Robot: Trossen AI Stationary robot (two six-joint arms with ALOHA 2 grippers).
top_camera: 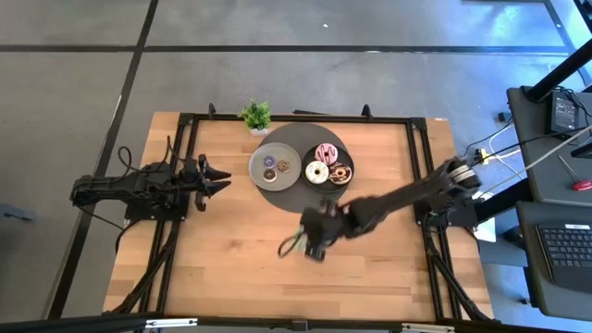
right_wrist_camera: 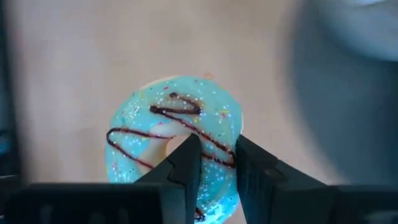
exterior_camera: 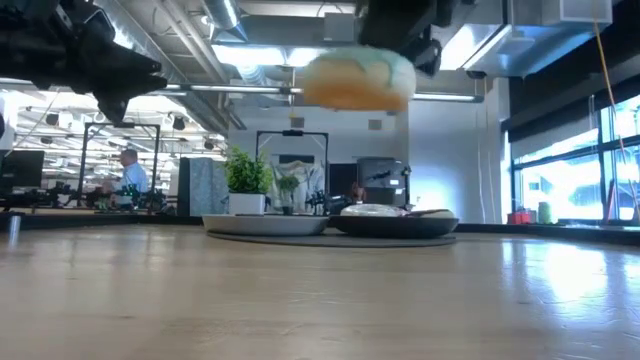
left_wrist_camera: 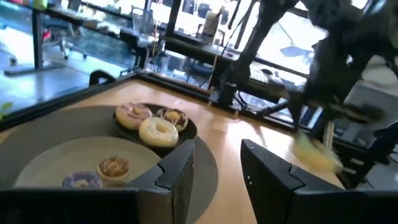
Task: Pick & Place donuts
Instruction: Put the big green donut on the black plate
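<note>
The green-iced donut (right_wrist_camera: 174, 134), drizzled with chocolate, sits in my right gripper (right_wrist_camera: 214, 162) over the near middle of the table (top_camera: 292, 244). In the low view the donut (exterior_camera: 358, 80) hangs high above the wood. The pink (top_camera: 326, 153), white (top_camera: 316, 172) and chocolate-sprinkled (top_camera: 340, 173) donuts lie on a dark plate (top_camera: 341, 153). Three tiny donuts, purple (left_wrist_camera: 81, 180), light brown and dark brown (left_wrist_camera: 115, 165), lie on a grey plate (top_camera: 264, 153). My left gripper (top_camera: 225, 180) waits open, left of the plates. My right gripper pinches the green donut's ring wall (right_wrist_camera: 219, 152) with one finger (right_wrist_camera: 183, 163) in the centre hole and the other finger (right_wrist_camera: 258, 177) outside the rim. The fingers come from above, pointing down. The donut is lifted clear of the table, lying roughly flat, icing up.
Both plates rest on a dark round mat (top_camera: 301, 192) at the table's far middle, with a small potted plant (top_camera: 256, 116) behind them. Bare wood (top_camera: 231, 268) spreads across the near half. A person (exterior_camera: 128, 170) sits in the room beyond.
</note>
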